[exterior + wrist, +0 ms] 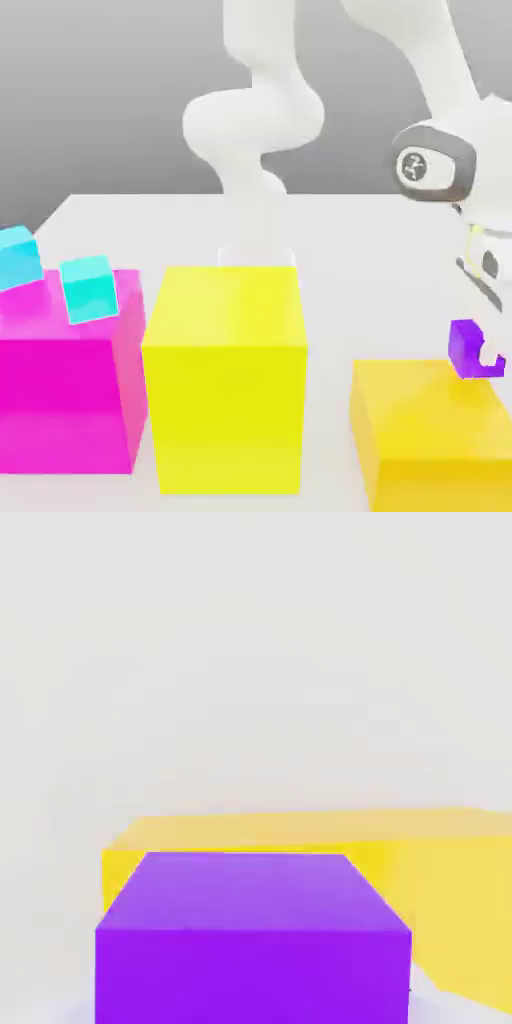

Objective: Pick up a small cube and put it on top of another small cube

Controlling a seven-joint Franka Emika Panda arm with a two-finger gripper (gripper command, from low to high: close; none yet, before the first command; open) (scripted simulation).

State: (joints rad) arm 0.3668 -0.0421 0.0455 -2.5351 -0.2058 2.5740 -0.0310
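Observation:
The small cube (462,345) is glossy purple and hangs at the exterior view's right, just above a low yellow block (430,430). My gripper (478,356) is shut on it, with one white finger (489,358) showing beside the cube. In the hand view the small cube (250,932) sits close in front, with the yellow block (450,882) behind and below it. Two small cyan cubes (88,288) (18,256) rest on a big magenta block (65,390) at the exterior view's left.
A tall yellow block (225,380) stands in the middle, between the magenta block and the low yellow one. The arm's white base (255,200) rises behind it on the white table (360,240).

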